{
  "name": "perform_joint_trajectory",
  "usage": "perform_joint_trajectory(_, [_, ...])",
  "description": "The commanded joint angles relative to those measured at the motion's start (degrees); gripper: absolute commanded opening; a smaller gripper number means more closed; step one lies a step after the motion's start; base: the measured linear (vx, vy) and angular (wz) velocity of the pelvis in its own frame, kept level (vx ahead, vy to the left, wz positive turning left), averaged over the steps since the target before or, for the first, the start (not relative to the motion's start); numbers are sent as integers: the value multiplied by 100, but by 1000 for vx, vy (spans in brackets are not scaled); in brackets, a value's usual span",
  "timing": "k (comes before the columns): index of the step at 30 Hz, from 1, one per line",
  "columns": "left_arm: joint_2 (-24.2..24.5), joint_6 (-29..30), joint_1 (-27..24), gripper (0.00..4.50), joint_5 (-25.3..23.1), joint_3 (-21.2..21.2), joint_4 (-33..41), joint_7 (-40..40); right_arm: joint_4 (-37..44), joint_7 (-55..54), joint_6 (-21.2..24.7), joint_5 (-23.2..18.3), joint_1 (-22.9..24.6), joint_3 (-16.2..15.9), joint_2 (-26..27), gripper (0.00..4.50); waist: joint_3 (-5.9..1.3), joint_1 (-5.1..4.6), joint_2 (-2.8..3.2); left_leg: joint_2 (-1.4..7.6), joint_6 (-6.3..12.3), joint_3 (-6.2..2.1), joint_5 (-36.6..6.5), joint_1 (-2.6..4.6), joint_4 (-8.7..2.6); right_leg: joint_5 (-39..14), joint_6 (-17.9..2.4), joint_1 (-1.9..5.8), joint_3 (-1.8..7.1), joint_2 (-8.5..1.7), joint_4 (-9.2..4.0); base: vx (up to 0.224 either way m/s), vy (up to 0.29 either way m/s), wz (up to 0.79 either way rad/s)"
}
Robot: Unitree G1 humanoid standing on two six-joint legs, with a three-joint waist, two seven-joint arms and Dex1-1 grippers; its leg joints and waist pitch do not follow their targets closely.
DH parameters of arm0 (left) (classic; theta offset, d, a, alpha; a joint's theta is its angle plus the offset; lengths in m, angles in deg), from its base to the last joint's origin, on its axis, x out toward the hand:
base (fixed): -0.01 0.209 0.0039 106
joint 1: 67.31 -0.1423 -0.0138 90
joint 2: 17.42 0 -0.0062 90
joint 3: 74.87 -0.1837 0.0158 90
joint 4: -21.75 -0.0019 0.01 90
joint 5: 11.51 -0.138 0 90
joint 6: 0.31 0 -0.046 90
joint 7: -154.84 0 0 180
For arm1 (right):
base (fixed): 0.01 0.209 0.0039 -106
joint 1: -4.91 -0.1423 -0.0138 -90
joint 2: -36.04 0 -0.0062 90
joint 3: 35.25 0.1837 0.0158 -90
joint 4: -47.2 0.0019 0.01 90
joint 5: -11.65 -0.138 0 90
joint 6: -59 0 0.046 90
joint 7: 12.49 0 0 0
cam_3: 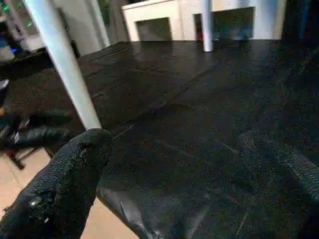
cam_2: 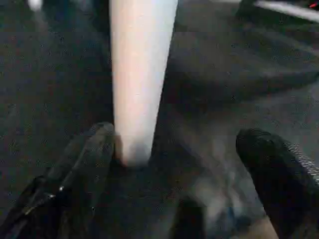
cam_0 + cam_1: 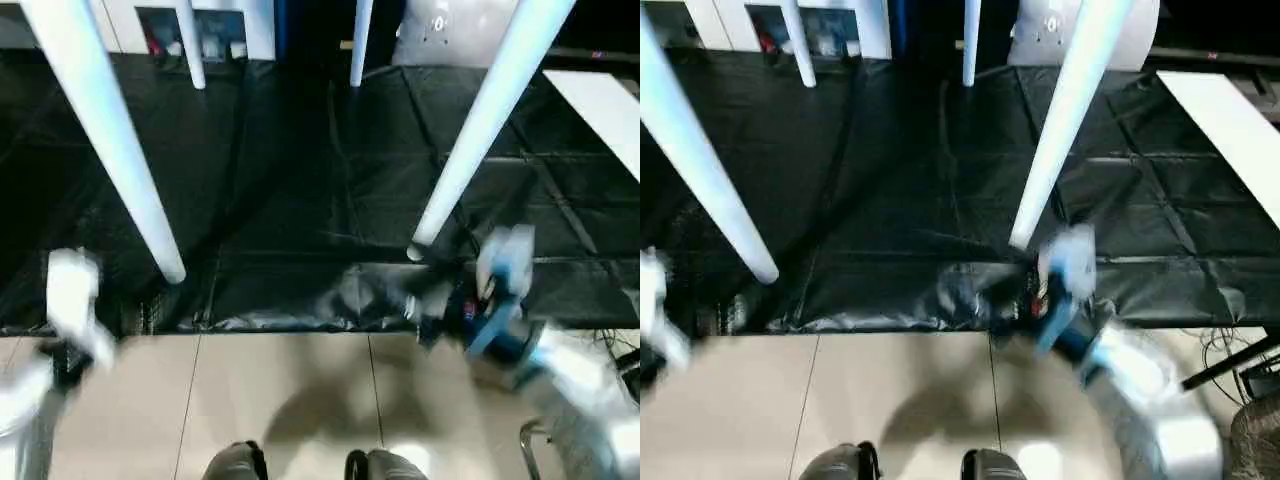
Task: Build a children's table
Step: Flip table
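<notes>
Left tool (image 2: 174,164) gapes beside table leg (image 2: 139,74).

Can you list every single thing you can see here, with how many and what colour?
table legs: four, white, standing on the black mat, two near and two far
mat: one, black, spread over a raised worktable under the legs
floor: beige tiles, nearest the robot
cabinet: one, white, behind the mat's far edge
flat board: one, white, on the mat's right side
cables: a few, thin, on the floor at the right
left end effector: one, black fingers, open, beside the foot of a near leg
right end effector: one, black fingers, open, over the mat's near edge
robot's feet: two, dark, on the tiles
</notes>
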Motion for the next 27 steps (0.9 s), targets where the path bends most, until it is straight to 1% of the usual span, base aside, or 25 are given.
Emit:
perform_joint_trajectory(1, [-171, 10, -429, 445, 2, 30, 520, -161, 43, -175, -34, 123, 321, -157, 12, 450, -244, 26, 124, 418, -277, -282, -2496, 246, -525, -2100, -743, 58, 349, -511, -572, 0, 0, 0])
perform_joint_trajectory(2, [-251, 94, -612, 445, 80, -60, 785, -176, 6, -187, -30, 149, 440, -220, -11, 450, -238, 32, 114, 415, -272, -284, -2493, 237, -535, -2078, -725, 63, 355, -500, -585, 0, 0, 0])
perform_joint_trajectory(3, [-351, 194, -874, 445, 177, -208, 1146, -194, -81, -163, -78, 216, 602, -328, -67, 450, -262, 61, 188, 419, -297, -296, -2516, 255, -532, -2044, -746, 66, 354, -505, -567, 0, 0, 0])
perform_joint_trajectory(4, [-351, 194, -874, 445, 177, -208, 1146, -194, -81, -163, -78, 216, 602, -328, -67, 450, -232, 62, 171, 434, -322, -296, -2677, 251, -544, -2108, -756, 56, 359, -503, -597, 0, 0, 0])
perform_joint_trajectory(5, [-435, 265, -1078, 445, 242, -345, 1407, -219, -168, -95, -101, 232, 725, -401, -121, 450, -207, 90, 198, 434, -338, -297, -2794, 265, -554, -2222, -729, 38, 364, -499, -621, 0, 0, 0])
perform_joint_trajectory(6, [-502, 297, -1343, 445, 265, -539, 1616, -199, -297, 67, -222, 281, 862, -501, -206, 450, -215, 122, 265, 432, -373, -312, -2953, 275, -535, -2350, -719, 44, 375, -526, -617, 0, 0, 0])
perform_joint_trajectory(7, [-540, 266, -1560, 445, 221, -710, 1710, -169, -399, 222, -289, 284, 962, -570, -275, 450, -196, 115, 192, 428, -364, -302, -3004, 265, -548, -2507, -660, 56, 372, -520, -666, 0, 0, 0])
perform_joint_trajectory(8, [-563, 241, -1695, 445, 182, -812, 1757, -153, -456, 312, -333, 281, 1023, -612, -313, 450, -141, 132, 219, 411, -402, -326, -3305, 308, -534, -3020, -553, 16, 375, -540, -738, 0, 0, 0])
perform_joint_trajectory(9, [-563, 241, -1695, 445, 182, -812, 1757, -153, -456, 312, -333, 281, 1023, -612, -313, 450, -116, 131, 188, 393, -390, -363, -3363, 308, -538, -3501, -408, 45, 369, -573, -772, 0, 0, 0])
perform_joint_trajectory(10, [-604, 278, -1855, 445, 170, -923, 1799, -125, -526, 431, -372, 271, 1095, -669, -395, 450, -142, 138, 223, 384, -388, -376, -3346, 353, -508, -3825, -308, 25, 374, -587, -808, 0, 0, 0])
perform_joint_trajectory(11, [-636, 319, -2011, 445, 58, -1069, 1806, -92, -650, 579, -346, 242, 1177, -776, -514, 450, -162, 136, 232, 379, -383, -380, -3301, 365, -495, -3886, -291, 33, 372, -596, -830, 0, 0, 0])
perform_joint_trajectory(12, [-660, 327, -2085, 445, -57, -1206, 1674, -34, -856, 728, -410, 327, 1223, -938, -645, 450, -134, 119, 227, 390, -363, -399, -3197, 315, -540, -3827, -265, 79, 357, -573, -835, 0, 0, 0])
perform_joint_trajectory(14, [-668, 279, -2038, 445, -175, -1267, 1432, -17, -1010, 776, -415, 391, 1217, -1047, -702, 450, -109, 111, 246, 380, -399, -402, -3430, 371, -536, -4052, -228, 33, 338, -561, -875, 0, 0, 0])
perform_joint_trajectory(15, [-676, 156, -1950, 445, -275, -1324, 1101, 37, -1211, 818, -464, 457, 1203, -1144, -731, 450, -97, 100, 248, 370, -419, -406, -3550, 391, -529, -4186, -202, 18, 332, -556, -891, 0, 0, 0])
perform_joint_trajectory(16, [-696, -37, -1664, 445, -459, -1421, 245, 147, -1700, 863, -541, 617, 1115, -1309, -753, 450, -170, 89, 226, 334, -391, -420, -3439, 428, -489, -4333, -146, 37, 324, -587, -938, 0, 0, 0])
perform_joint_trajectory(17, [-698, -119, -1569, 445, -530, -1450, -52, 174, -1862, 871, -558, 668, 1087, -1357, -751, 450, -198, 74, 221, 324, -389, -419, -3379, 433, -481, -4295, -136, 56, 312, -582, -936, 0, 0, 0])
perform_joint_trajectory(18, [-723, -371, -1122, 445, -754, -1511, -1183, 148, -2570, 805, -668, 984, 896, -1541, -731, 450, -240, 73, 236, 337, -407, -439, -3366, 426, -504, -4075, -173, 89, 299, -589, -919, 0, 0, 0])
perform_joint_trajectory(20, [-742, -403, -944, 445, -804, -1515, -1611, 116, -2836, 775, -720, 1098, 826, -1602, -707, 450, -252, 53, 266, 339, -456, -451, -3458, 420, -532, -3882, -247, 110, 278, -582, -885, 0, 0, 0])
perform_joint_trajectory(21, [-724, -472, -571, 445, -1068, -1575, -2450, -134, -3289, 601, -701, 1253, 683, -1657, -612, 450, -259, 52, 288, 364, -514, -476, -3712, 443, -558, -3791, -318, 108, 262, -581, -882, 0, 0, 0])
perform_joint_trajectory(22, [-724, -417, -99, 445, -1301, -1626, -3478, -475, -3873, 370, -675, 1379, 477, -1678, -454, 450, -289, 20, 245, 350, -524, -479, -3812, 457, -552, -3688, -374, 103, 254, -570, -875, 0, 0, 0])
perform_joint_trajectory(23, [-729, -357, 111, 445, -1396, -1645, -3924, -678, -4157, 288, -672, 1388, 380, -1664, -368, 450, -310, -2, 274, 325, -534, -482, -3836, 472, -543, -3666, -397, 110, 235, -574, -855, 0, 0, 0])
perform_joint_trajectory(24, [-707, -316, 469, 445, -1652, -1782, -4647, -1028, -4786, 43, -673, 1361, 173, -1530, -152, 450, -368, -22, 248, 355, -574, -525, -3938, 488, -529, -3568, -476, 141, 223, -623, -855, 0, 0, 0])
perform_joint_trajectory(25, [-687, -312, 631, 445, -1800, -1875, -4962, -1203, -5117, -94, -675, 1327, 67, -1434, -30, 450, -349, -43, 278, 353, -583, -540, -3988, 473, -547, -3548, -498, 128, 223, -625, -854, 0, 0, 0])
perform_joint_trajectory(26, [-756, -280, 793, 445, -1878, -1925, -5333, -1368, -5830, -401, -754, 1339, -151, -1306, 160, 450, -380, -65, 292, 355, -612, -562, -4044, 465, -548, -3458, -546, 150, 213, -631, -817, 0, 0, 0])
perform_joint_trajectory(27, [-756, -280, 793, 445, -1878, -1925, -5333, -1368, -5830, -401, -754, 1339, -151, -1306, 160, 450, -387, -97, 300, 385, -682, -607, -4297, 439, -586, -3304, -630, 177, 172, -627, -781, 0, 0, 0])
